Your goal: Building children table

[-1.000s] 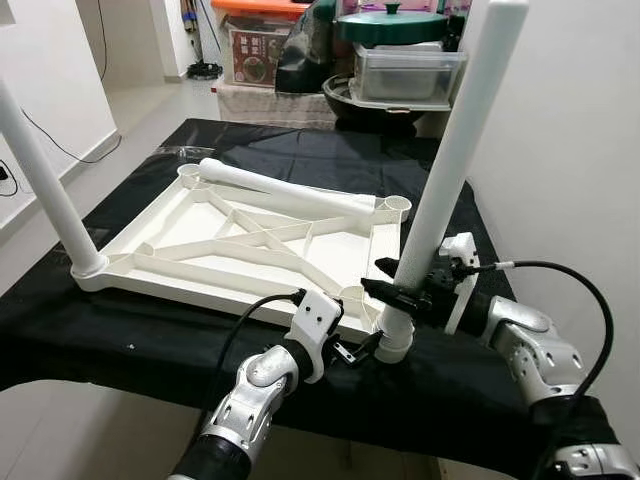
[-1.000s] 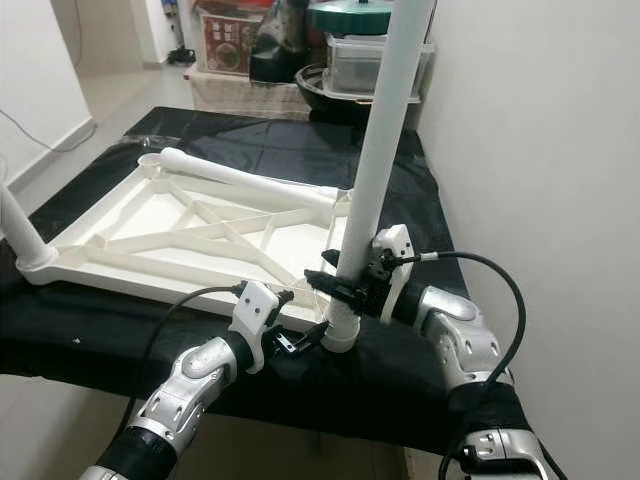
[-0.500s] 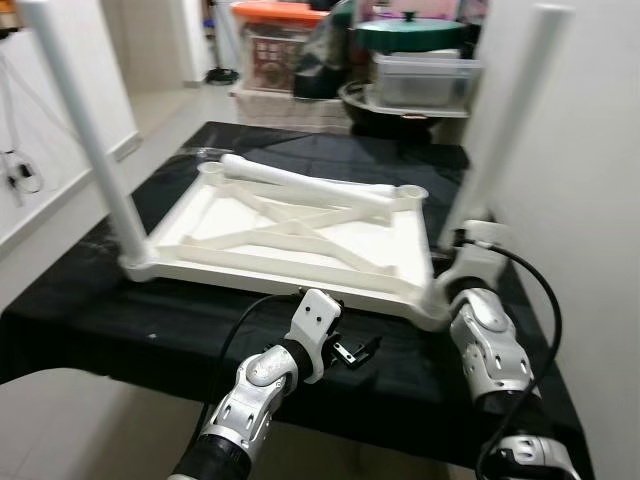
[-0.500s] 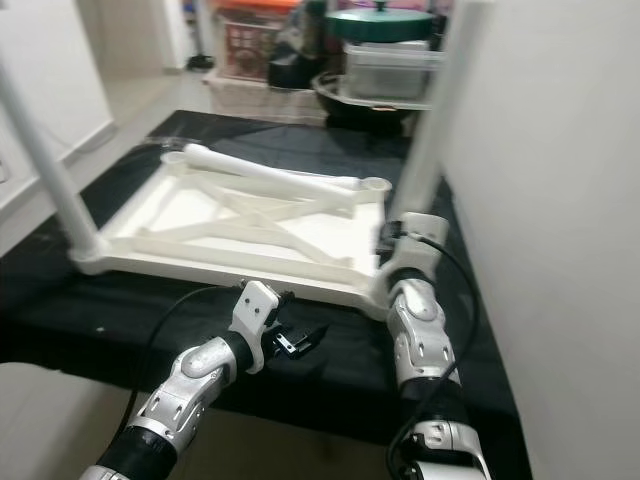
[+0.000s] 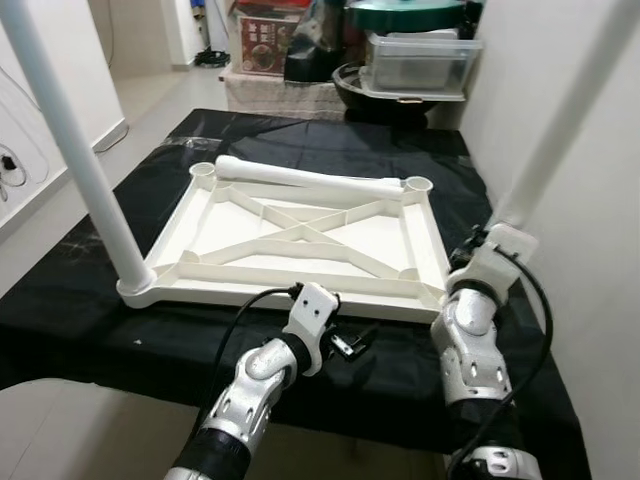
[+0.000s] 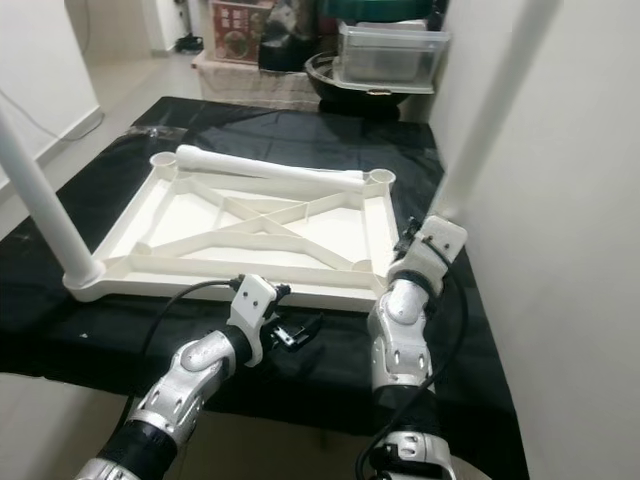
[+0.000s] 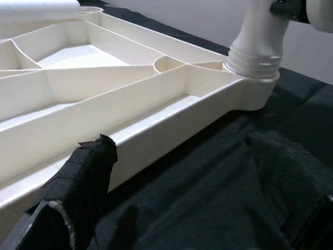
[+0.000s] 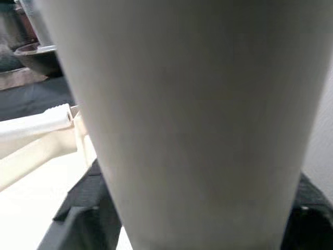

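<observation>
The white children's table top lies upside down on the black-covered counter, ribbed underside up, its long axis running from the robot's left to its right. Two legs stand screwed into its near corners, both pointing upward: the near-left leg rises from its corner socket and leans a little toward the left, and the near-right leg rises from its corner and tilts up toward the right, close along the white wall. A third loose leg lies flat across the far edge of the top, its long axis parallel to that edge, between the two open far sockets. The right tool is at the foot of the near-right leg, just above the socket; in the right wrist view the leg's white shaft sits close between the black fingers, which look clamped on it. The left tool hovers low over the black cloth just in front of the near long edge of the table top, between the two standing legs and nearer the right one; its fingers are parted wide and hold nothing. In the left wrist view one frayed black fingertip shows against the top's rim, with the threaded collar of the near-right leg beyond. Storage boxes and a dark bowl stand past the far end of the counter.
</observation>
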Available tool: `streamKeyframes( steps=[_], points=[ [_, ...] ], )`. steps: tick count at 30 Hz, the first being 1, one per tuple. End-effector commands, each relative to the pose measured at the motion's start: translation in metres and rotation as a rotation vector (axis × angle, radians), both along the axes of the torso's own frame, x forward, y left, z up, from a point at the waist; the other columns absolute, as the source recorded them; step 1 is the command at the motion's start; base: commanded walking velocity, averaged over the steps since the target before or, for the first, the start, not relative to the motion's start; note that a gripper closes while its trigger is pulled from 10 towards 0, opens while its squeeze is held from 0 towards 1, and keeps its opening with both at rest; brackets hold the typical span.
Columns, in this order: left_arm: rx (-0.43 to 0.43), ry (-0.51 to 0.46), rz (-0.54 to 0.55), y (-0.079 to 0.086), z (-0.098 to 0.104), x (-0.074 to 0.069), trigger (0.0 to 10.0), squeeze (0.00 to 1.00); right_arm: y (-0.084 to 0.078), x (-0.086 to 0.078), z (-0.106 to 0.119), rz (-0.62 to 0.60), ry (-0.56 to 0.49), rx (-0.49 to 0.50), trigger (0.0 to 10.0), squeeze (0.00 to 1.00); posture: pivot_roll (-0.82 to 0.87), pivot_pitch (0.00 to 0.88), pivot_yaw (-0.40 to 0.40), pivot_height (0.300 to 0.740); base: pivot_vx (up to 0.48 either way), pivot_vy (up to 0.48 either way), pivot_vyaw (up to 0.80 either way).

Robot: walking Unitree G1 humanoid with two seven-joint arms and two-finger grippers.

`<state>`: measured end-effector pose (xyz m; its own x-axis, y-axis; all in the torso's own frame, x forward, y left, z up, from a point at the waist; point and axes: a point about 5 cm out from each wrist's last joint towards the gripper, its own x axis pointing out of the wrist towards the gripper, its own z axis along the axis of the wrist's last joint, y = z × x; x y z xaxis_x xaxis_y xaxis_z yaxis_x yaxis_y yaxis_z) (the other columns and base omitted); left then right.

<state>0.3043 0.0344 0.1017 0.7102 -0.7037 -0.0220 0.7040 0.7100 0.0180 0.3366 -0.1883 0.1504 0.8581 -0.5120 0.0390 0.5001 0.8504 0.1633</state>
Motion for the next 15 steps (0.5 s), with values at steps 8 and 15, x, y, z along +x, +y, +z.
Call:
streamKeyframes(
  steps=[8,15],
  points=[
    [0.012,0.011,-0.014,-0.001,-0.003,0.0,10.0,0.0,-0.012,0.008,-0.013,0.596,0.06,0.03,10.0,0.0,0.09,0.0,-0.047,0.74,0.0,0.0,0.0],
    [0.02,0.008,-0.02,-0.001,-0.004,0.0,10.0,0.0,0.0,-0.001,-0.014,0.903,0.084,0.047,10.0,0.0,0.1,0.0,-0.053,0.74,0.0,0.0,0.0]
  ],
)
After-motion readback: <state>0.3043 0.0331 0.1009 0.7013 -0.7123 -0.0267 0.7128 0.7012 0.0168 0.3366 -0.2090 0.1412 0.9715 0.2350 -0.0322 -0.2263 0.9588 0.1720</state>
